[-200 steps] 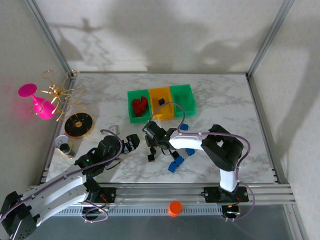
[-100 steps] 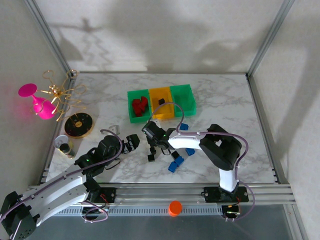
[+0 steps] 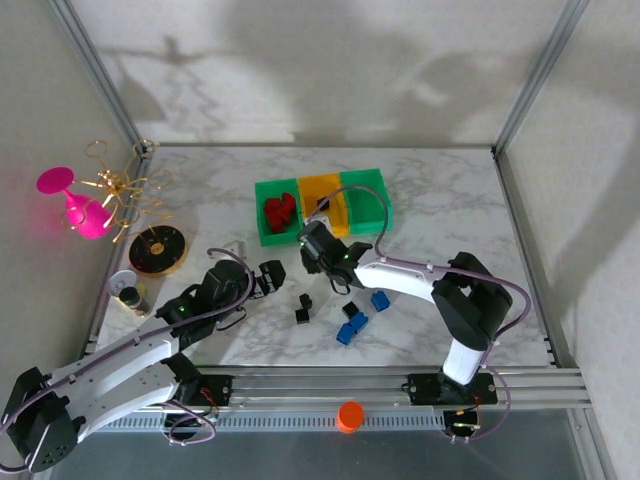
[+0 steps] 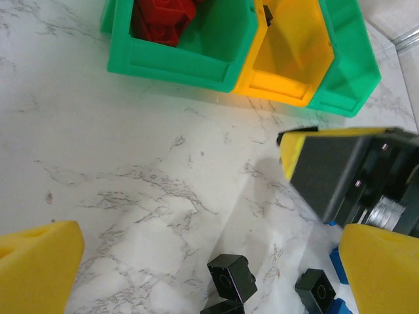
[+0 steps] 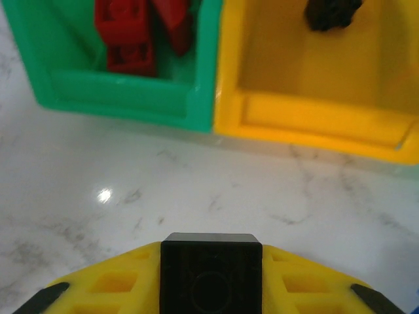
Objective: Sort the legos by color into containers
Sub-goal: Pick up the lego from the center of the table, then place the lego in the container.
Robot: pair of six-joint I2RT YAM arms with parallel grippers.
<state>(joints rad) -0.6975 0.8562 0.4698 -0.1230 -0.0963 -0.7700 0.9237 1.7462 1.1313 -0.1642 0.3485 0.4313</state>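
Right now my right gripper is clamped on a black lego, pinched between my yellow fingers. The wrist view crops the brick's lower part and the finger ends.

From above, that gripper hangs just in front of the containers, near the seam between the left green bin and the yellow-orange bin. It covers part of the yellow-orange bin's front wall there, and I cannot make out the held brick from above.

Red legos lie in the left green bin, cut off by the top edge. A second black lego sits blurred at the back of the yellow-orange bin.

My left gripper is spread wide over the marble table, holding nothing, with its fingers cropped at the corners. In its view, loose black legos lie on the marble, one half cut off by the lower edge, and a sliver of a blue lego peeks out beside my finger. From above, more blue legos lie on the table, apart from the bins.
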